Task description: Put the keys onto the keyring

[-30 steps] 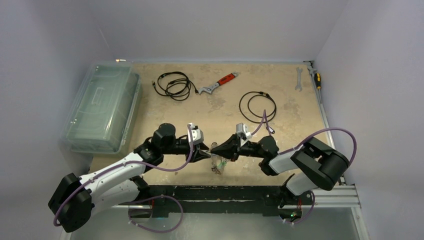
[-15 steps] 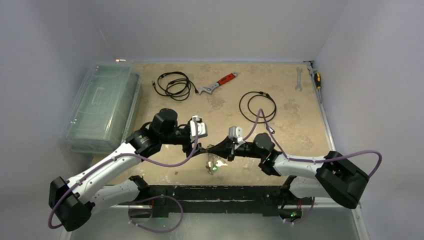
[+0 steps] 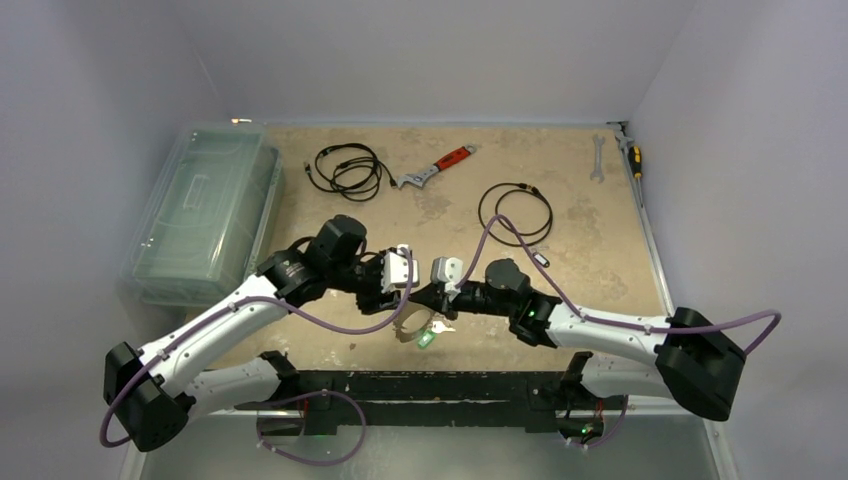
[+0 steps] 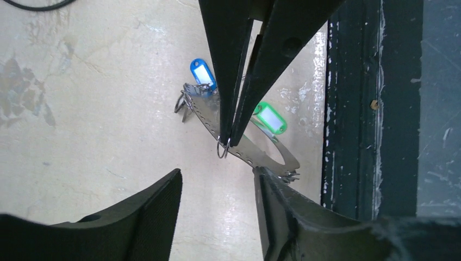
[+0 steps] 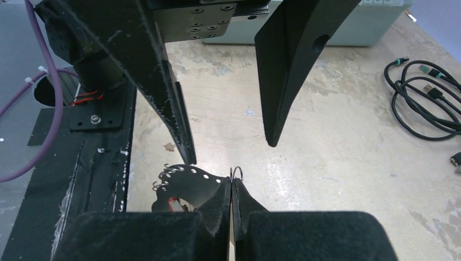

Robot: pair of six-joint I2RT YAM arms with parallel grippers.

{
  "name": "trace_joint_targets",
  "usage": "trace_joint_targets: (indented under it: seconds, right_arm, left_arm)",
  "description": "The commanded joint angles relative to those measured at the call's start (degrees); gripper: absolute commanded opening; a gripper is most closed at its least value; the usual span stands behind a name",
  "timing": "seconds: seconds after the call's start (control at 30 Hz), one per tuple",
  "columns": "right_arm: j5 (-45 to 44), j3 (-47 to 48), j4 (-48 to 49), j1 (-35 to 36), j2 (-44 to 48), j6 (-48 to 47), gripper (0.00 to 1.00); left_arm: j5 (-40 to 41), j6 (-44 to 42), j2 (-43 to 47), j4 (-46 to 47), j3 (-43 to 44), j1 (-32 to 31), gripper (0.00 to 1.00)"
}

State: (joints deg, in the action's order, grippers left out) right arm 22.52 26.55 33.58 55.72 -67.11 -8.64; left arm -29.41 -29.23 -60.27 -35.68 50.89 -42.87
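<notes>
Your right pincer is clamped on the thin grey perforated metal keyring, with a small wire loop at its tips. Your left pincer stands apart, straddling those tips. The blue-tagged silver key and the green-tagged silver key flank the right pincer above the beige surface.

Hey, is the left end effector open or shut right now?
Open: the left end effector has its fingers standing well apart in both wrist views.

The top view looks down from behind onto the table; both close wrist views face each other, sharing the keyring.
</notes>
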Motion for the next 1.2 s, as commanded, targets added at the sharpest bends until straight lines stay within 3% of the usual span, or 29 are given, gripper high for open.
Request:
trace_joint_targets:
  seconds: [0.0,0.4,0.8,0.93,1.07,1.17]
  right_arm:
    - [-2.6,2.8,-4.6,1.1,0.8,-3.0,0.00]
    - [-3.0,3.0,-7.2,1.7,2.8,-4.0,0.00]
    - [-3.7,2.3,-6.9,1.9,4.4,-4.7,0.00]
    - [-3.9,2.0,-6.5,2.0,5.1,-4.8,0.00]
    - [-4.1,1.4,-5.8,2.0,6.0,-5.0,0.00]
    - [-3.9,0.6,-4.7,2.1,6.8,-5.0,0.00]
  left_arm:
    - [-0.7,-3.6,1.9,1.7,0.3,-0.3,0.45]
    - [-3.5,-4.3,-0.3,8.9,-2.8,-0.3,0.43]
    - [-6.8,-5.4,-4.1,9.2,-1.4,-0.4,0.31]
    - [-8.4,-6.1,-4.9,8.4,-1.2,-0.5,0.24]
    - [-9.4,-6.5,-5.4,7.9,-1.3,-0.6,0.01]
    - [-10.6,-6.5,-5.3,8.4,-1.8,-0.7,0.00]
